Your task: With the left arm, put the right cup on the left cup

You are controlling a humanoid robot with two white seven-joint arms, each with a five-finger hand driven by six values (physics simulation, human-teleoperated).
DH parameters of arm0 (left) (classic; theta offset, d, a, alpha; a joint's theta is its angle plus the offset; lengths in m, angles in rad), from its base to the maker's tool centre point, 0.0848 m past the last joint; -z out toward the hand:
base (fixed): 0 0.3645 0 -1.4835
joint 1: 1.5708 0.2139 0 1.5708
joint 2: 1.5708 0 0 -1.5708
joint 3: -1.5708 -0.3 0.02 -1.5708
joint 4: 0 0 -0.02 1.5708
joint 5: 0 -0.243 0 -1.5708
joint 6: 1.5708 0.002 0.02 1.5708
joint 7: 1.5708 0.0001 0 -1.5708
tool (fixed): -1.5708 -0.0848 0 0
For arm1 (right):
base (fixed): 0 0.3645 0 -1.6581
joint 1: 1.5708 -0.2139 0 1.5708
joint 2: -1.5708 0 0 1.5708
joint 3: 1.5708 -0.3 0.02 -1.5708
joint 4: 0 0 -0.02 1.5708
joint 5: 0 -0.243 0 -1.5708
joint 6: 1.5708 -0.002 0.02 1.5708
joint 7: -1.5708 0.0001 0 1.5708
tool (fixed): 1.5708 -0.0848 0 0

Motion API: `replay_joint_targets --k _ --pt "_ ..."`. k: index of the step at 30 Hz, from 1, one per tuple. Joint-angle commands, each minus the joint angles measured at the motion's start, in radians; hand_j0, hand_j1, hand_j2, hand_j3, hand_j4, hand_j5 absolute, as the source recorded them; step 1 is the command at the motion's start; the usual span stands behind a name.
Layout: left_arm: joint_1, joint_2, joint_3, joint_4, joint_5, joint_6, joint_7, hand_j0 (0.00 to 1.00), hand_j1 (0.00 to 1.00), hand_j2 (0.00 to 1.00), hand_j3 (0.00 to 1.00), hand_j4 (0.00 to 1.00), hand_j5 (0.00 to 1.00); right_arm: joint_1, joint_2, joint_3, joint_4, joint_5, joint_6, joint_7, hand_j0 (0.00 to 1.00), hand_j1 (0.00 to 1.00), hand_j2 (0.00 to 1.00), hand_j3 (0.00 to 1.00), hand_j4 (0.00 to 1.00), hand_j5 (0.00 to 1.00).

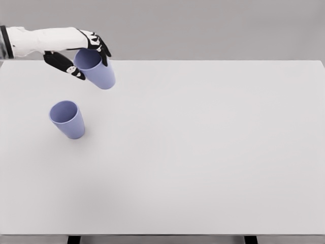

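Here the left hand is clenched around the carried cup, black fingers wrapped over its rim with the thumb side beneath, and the cup hangs clear of the white table. Taking the standing cup as the landmark, the carried cup sits beyond it and a little to its right, apart from it, at a higher level. Both appear with mouths toward the upper left and bases toward the lower right, their long axes roughly parallel. Both look empty, the standing cup's pale interior showing nothing inside. The coming move likely turns on bringing the held base nearer and slightly leftward until it lines up over the standing cup's open mouth. The right arm is not in view.
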Motion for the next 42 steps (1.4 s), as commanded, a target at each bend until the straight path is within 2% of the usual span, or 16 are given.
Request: replay_joint_targets --k 1,4,8,12,20,25,33,36,42 --pt "-0.002 0.098 0.004 -0.092 0.043 0.003 0.003 0.55 0.55 0.55 0.55 0.55 0.55 0.000 0.000 0.000 0.000 0.000 0.000 0.000 1.00 1.00 1.00 1.00 1.00 1.00" --pt "-0.006 0.136 0.004 -0.119 0.049 0.003 0.003 0.55 0.55 0.55 0.55 0.55 0.55 0.000 0.000 0.000 0.000 0.000 0.000 0.000 1.00 1.00 1.00 1.00 1.00 1.00" --pt "-0.032 0.256 0.003 -0.211 0.075 0.003 0.003 0.55 0.55 0.55 0.55 0.55 0.55 0.000 0.000 0.000 0.000 0.000 0.000 0.000 1.00 1.00 1.00 1.00 1.00 1.00" --pt "-0.066 0.302 0.003 -0.241 0.097 0.003 0.001 0.55 0.55 0.55 0.55 0.55 0.55 0.000 0.000 0.000 0.000 0.000 0.000 0.000 1.00 1.00 1.00 1.00 1.00 1.00" --pt "-0.057 0.428 -0.013 -0.352 0.101 0.003 0.000 0.55 0.55 0.55 0.55 0.55 0.55 0.000 0.000 0.000 0.000 0.000 0.000 0.000 1.00 1.00 1.00 1.00 1.00 1.00" --pt "-0.020 0.435 -0.014 -0.361 0.101 0.003 0.000 0.55 0.55 0.55 0.55 0.55 0.55 0.000 0.000 0.000 0.000 0.000 0.000 0.000 1.00 1.00 1.00 1.00 1.00 1.00" --pt "0.009 0.438 -0.014 -0.370 0.112 0.003 0.003 0.55 0.55 0.55 0.55 0.55 0.55 0.000 0.000 0.000 0.000 0.000 0.000 0.000 1.00 1.00 1.00 1.00 1.00 1.00" --pt "0.012 0.472 -0.014 -0.390 0.124 0.003 0.003 0.55 0.55 0.55 0.55 0.55 0.55 0.000 0.000 0.000 0.000 0.000 0.000 0.000 1.00 1.00 1.00 1.00 1.00 1.00" --pt "0.032 0.478 -0.013 -0.401 0.124 0.003 0.001 0.56 0.56 0.56 0.56 0.56 0.56 0.000 0.000 0.000 0.000 0.000 0.000 0.000 1.00 1.00 1.00 1.00 1.00 1.00"
